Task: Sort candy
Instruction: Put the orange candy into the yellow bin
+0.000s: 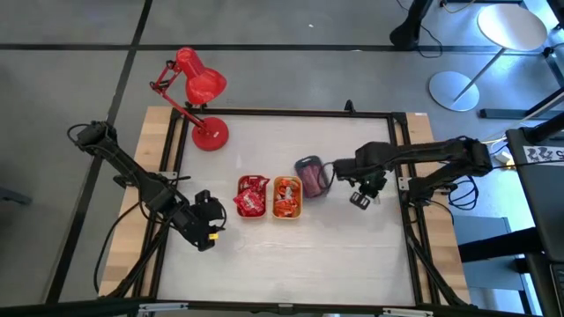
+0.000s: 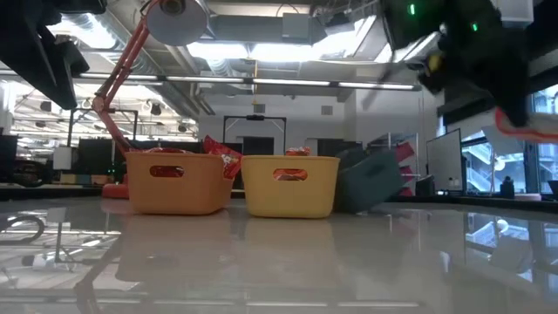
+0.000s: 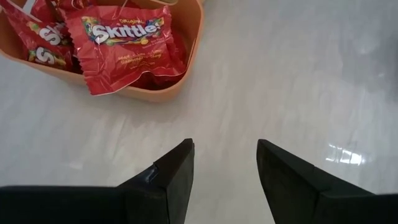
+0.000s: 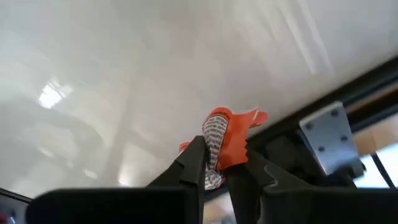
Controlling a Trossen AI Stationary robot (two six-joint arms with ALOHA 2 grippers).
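Note:
The candy sits sorted in three small trays mid-table. Red Skittles packs (image 3: 124, 37) fill the orange tray (image 1: 251, 196). Orange-red sweets lie in the yellow tray (image 1: 286, 197). Pink ones are in the grey tray (image 1: 313, 176), which stands tilted beside the yellow tray (image 2: 290, 185). My right gripper (image 1: 359, 199) hovers right of the grey tray, shut on one orange-red sweet (image 4: 224, 134). My left gripper (image 1: 207, 227) is open and empty, over bare table left of and nearer than the orange tray (image 3: 186, 74). My right gripper pinches the orange-red sweet between its two fingers (image 4: 196, 155). The crinkled wrapper end (image 4: 245, 121) sticks out past the fingertips. The sweet is lifted clear of the table.
A red desk lamp (image 1: 198, 97) stands at the far left corner of the table. The table's dark frame (image 1: 401, 158) runs close to the right gripper. Bare white tabletop lies along the near side and to the right of the trays.

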